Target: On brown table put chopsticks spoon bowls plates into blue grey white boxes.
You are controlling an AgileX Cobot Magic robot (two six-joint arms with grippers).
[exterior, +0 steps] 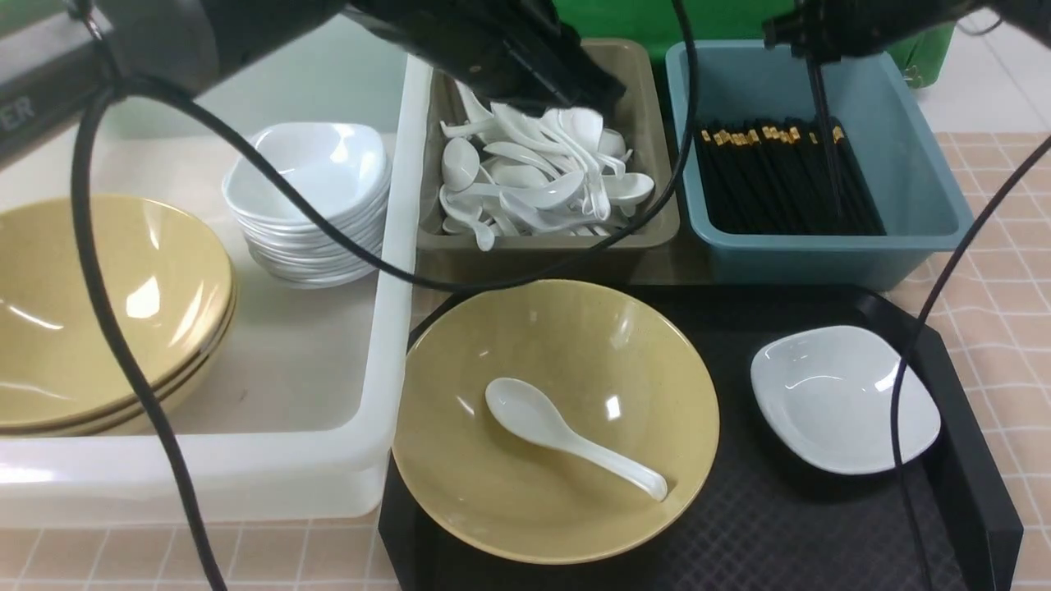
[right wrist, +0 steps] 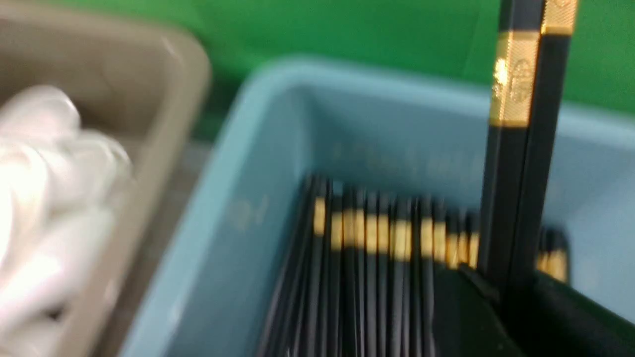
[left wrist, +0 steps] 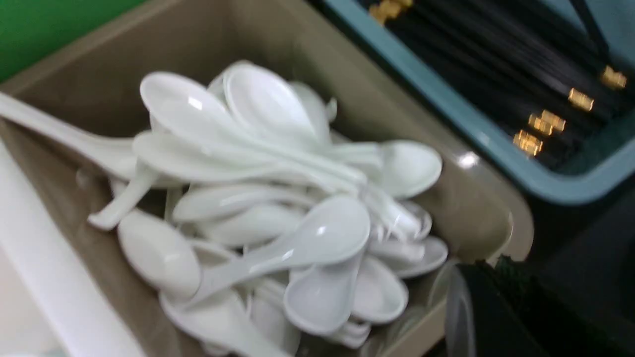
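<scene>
Right gripper: clamped on 2 chopsticks, upright
Blue box: directly below, stack lying front-to-back
Left gripper: over spoons, opening unclear

Letters "ER", pale on a dark grey panel at the far left edge; the rest is cut off. The gold band on the upright chopsticks carries an embossed mark, unreadable.

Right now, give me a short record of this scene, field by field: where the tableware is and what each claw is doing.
Grey box: spoon pile
Blue box: chopstick pile, lying flat
White tub: stacked bowls, stacked plates
Black tray: single bowl holding one spoon; single plate
Left claw: over grey box, grip unclear
Right claw: holds two chopsticks upright over blue box
</scene>
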